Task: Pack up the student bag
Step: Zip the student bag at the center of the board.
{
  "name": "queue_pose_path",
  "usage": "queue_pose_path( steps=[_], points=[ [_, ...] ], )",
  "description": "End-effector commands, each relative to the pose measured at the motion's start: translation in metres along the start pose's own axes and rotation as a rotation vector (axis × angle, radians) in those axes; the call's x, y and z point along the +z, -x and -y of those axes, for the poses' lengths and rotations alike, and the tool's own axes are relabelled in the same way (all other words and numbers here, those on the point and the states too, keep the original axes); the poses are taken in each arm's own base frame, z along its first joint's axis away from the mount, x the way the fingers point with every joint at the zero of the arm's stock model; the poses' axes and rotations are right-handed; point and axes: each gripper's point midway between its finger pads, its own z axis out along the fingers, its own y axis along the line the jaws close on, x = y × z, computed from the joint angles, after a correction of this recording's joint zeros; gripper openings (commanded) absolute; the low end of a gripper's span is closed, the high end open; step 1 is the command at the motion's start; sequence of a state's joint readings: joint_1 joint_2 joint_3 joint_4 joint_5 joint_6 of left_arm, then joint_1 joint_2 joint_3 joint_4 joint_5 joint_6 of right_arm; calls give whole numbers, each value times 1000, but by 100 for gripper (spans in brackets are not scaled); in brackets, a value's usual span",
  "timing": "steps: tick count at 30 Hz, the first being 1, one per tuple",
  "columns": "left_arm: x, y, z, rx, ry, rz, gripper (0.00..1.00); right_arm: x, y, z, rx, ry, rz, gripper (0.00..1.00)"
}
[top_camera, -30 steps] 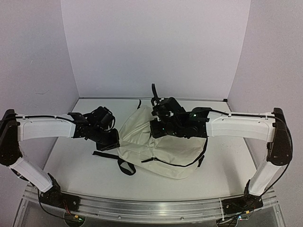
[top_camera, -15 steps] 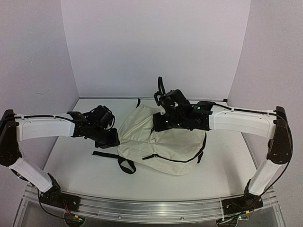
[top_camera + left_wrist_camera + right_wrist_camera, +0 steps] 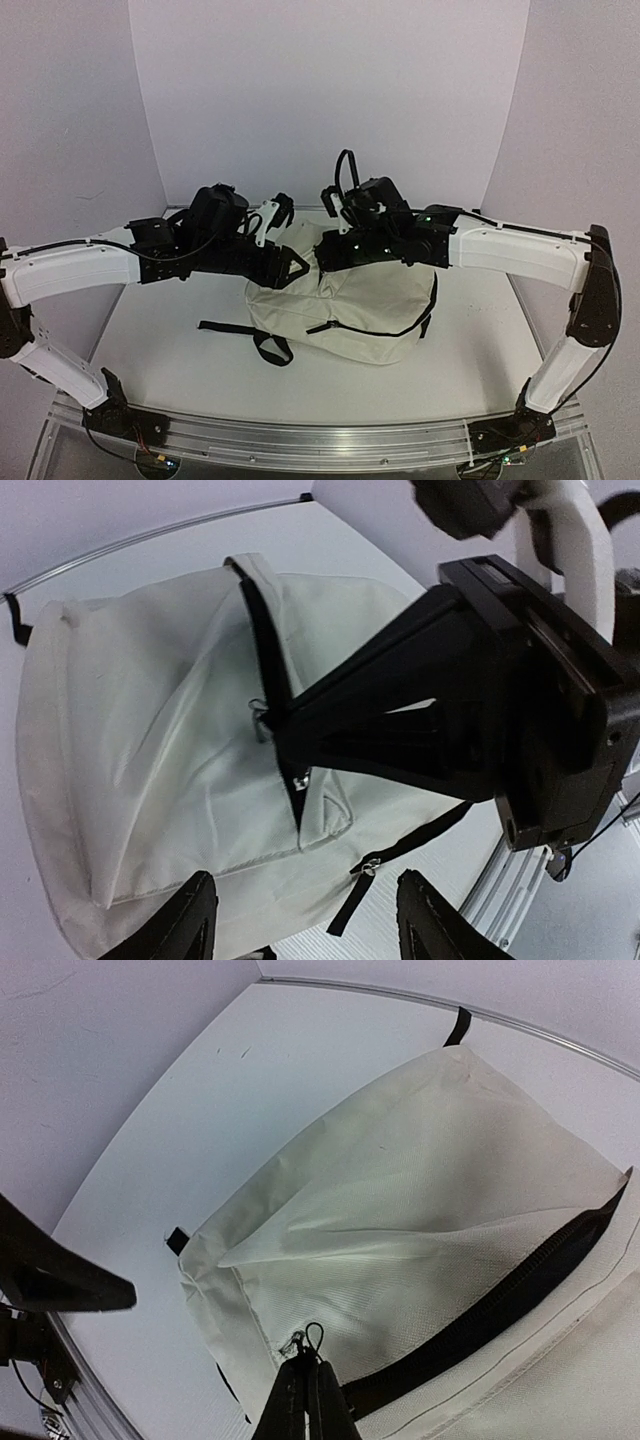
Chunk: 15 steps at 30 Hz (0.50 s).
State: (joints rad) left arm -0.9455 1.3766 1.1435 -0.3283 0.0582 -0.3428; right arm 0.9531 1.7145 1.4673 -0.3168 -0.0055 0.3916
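Observation:
The student bag (image 3: pixel 350 305), cream fabric with black zippers, lies mid-table, its upper part lifted. My right gripper (image 3: pixel 327 262) is shut on a small zipper pull (image 3: pixel 305 1338) at the end of the bag's (image 3: pixel 420 1210) black zipper, holding that edge up. My left gripper (image 3: pixel 285 258) hovers open just left of it, above the bag's left side. In the left wrist view the bag (image 3: pixel 150 750) lies below the open left gripper (image 3: pixel 312 925), nothing between its fingers, and the right gripper (image 3: pixel 275 723) pinches the pull. A second zipper pull (image 3: pixel 370 868) hangs lower down.
A black strap (image 3: pixel 245 333) trails on the white table (image 3: pixel 150 340) left of the bag. An aluminium rail (image 3: pixel 300 440) runs along the near edge. White walls (image 3: pixel 330 100) enclose the back and both sides.
My left gripper has opened, risen and swung right towards the top of the bag. The right gripper has lifted, pulling the bag's upper edge up with it.

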Motion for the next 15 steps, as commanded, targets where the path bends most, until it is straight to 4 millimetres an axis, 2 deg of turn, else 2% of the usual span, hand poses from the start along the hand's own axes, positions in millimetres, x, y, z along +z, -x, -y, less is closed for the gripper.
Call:
queue_pose_path(
  steps=[1, 4, 9, 15],
  points=[
    [19, 0, 21, 139, -66, 38, 61, -49, 68, -30, 60, 141, 234, 0],
    [30, -6, 17, 182, -30, 41, 58, -51, 69, -31, 63, 147, 239, 0],
    [38, 0, 1, 233, 72, 100, 50, -55, 68, -28, 75, 144, 242, 0],
    [54, -6, 2, 272, 85, 94, 47, -55, 65, -25, 86, 133, 242, 0]
  ],
)
